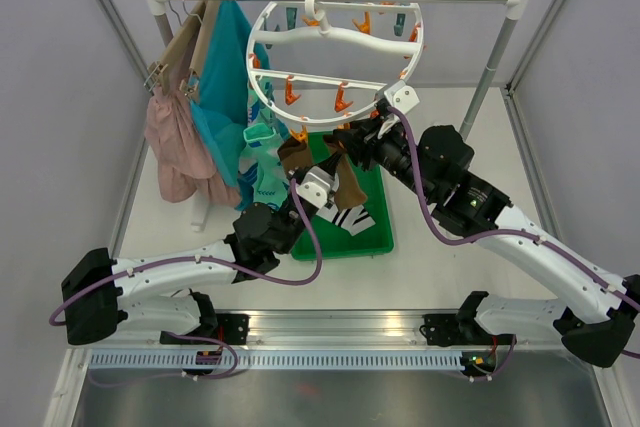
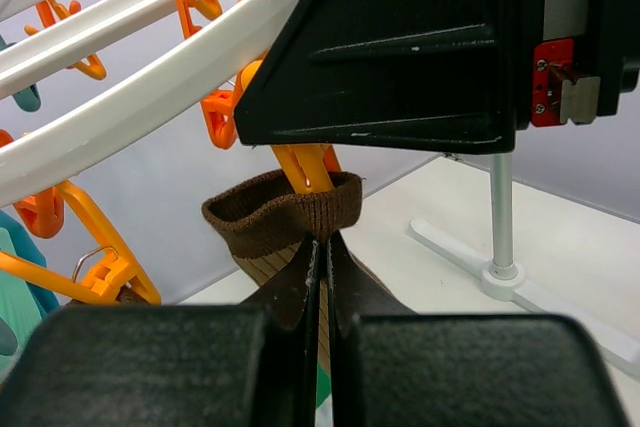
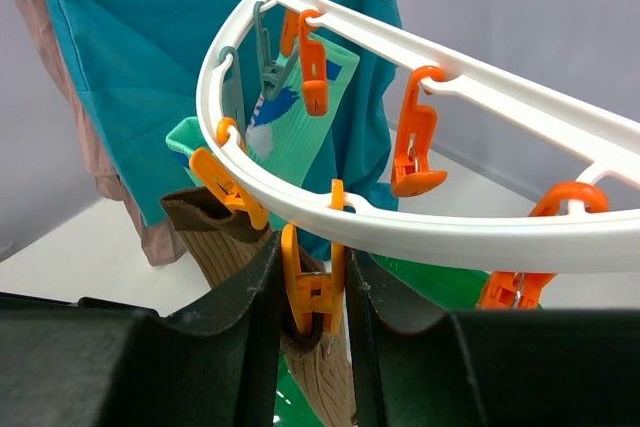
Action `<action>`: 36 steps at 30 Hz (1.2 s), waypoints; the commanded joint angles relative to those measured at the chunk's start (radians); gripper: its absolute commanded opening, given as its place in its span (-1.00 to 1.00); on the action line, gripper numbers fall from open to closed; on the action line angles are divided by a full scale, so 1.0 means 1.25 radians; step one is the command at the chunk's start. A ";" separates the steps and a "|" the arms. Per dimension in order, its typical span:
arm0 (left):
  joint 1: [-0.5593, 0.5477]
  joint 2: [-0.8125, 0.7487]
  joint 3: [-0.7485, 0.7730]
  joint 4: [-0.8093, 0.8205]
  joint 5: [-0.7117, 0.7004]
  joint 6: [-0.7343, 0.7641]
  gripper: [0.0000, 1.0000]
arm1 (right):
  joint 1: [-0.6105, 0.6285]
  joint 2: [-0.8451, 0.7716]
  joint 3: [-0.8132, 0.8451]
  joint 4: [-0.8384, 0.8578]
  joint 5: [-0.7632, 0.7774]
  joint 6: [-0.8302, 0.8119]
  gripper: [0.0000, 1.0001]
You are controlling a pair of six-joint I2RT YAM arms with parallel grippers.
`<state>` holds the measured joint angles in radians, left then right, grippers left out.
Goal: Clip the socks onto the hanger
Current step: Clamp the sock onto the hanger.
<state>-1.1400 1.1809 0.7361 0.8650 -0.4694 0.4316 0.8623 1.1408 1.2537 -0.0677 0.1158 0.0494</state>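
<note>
The white ring hanger (image 1: 340,35) hangs from the rail. My left gripper (image 1: 318,183) is shut on the cuff of a brown sock (image 2: 285,215), holding it up under the ring (image 2: 150,97). My right gripper (image 3: 313,252) is shut on an orange peg (image 3: 312,292) at the ring's near rim (image 3: 450,232). Its fingers press the peg's handles, and the peg's tip sits on the sock cuff. A second brown sock (image 3: 215,237) hangs from the neighbouring peg. A mint patterned sock (image 3: 300,142) is clipped behind. A white striped sock (image 1: 350,219) lies in the tray.
A green tray (image 1: 378,222) sits on the table under the hanger. A teal garment (image 1: 225,97) and a pink garment (image 1: 172,147) hang on tan hangers (image 1: 185,42) at the rail's left. The rail's right post (image 1: 490,67) stands behind my right arm.
</note>
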 commanded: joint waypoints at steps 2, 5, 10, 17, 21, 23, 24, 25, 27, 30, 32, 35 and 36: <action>0.003 -0.010 0.031 0.028 0.012 -0.031 -0.95 | 0.003 0.004 0.025 0.014 0.013 -0.002 -0.99; 0.003 -0.003 0.035 0.030 0.011 -0.032 -0.95 | 0.003 0.005 0.030 0.016 -0.002 0.007 -0.99; 0.003 0.005 0.044 0.028 0.007 -0.031 -0.95 | 0.003 0.007 0.029 0.016 -0.010 0.014 -0.99; 0.003 0.009 0.053 0.026 0.011 -0.034 -0.95 | 0.002 -0.005 0.018 0.010 -0.003 0.018 -0.99; 0.003 0.010 0.053 0.019 0.011 -0.037 -0.95 | 0.003 -0.014 0.009 0.009 0.007 0.025 -0.76; 0.003 0.006 0.055 0.015 0.009 -0.041 -0.95 | 0.002 -0.024 0.002 0.011 0.013 0.032 -0.47; 0.003 0.005 0.058 0.001 0.007 -0.045 -0.95 | 0.002 -0.027 0.001 0.011 0.014 0.034 -0.39; 0.003 0.004 0.059 -0.001 0.006 -0.047 -0.95 | 0.003 -0.033 0.001 0.011 0.014 0.038 -0.26; 0.003 0.000 0.062 -0.012 0.001 -0.054 -0.95 | 0.002 -0.036 -0.002 0.011 0.017 0.043 -0.16; 0.003 -0.012 0.065 -0.034 0.000 -0.065 -0.95 | 0.002 -0.041 -0.004 0.009 0.015 0.052 0.03; 0.001 -0.022 0.068 -0.051 -0.001 -0.072 -0.95 | 0.003 -0.043 -0.006 0.009 0.010 0.061 0.18; 0.003 -0.030 0.082 -0.099 -0.013 -0.085 -0.95 | 0.003 -0.049 -0.009 0.003 0.012 0.076 0.26; 0.003 -0.033 0.093 -0.115 -0.021 -0.090 -0.95 | 0.003 -0.052 -0.011 0.004 0.010 0.082 0.29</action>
<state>-1.1400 1.1748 0.7887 0.7662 -0.4706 0.3752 0.8619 1.1019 1.2480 -0.0692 0.1291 0.1146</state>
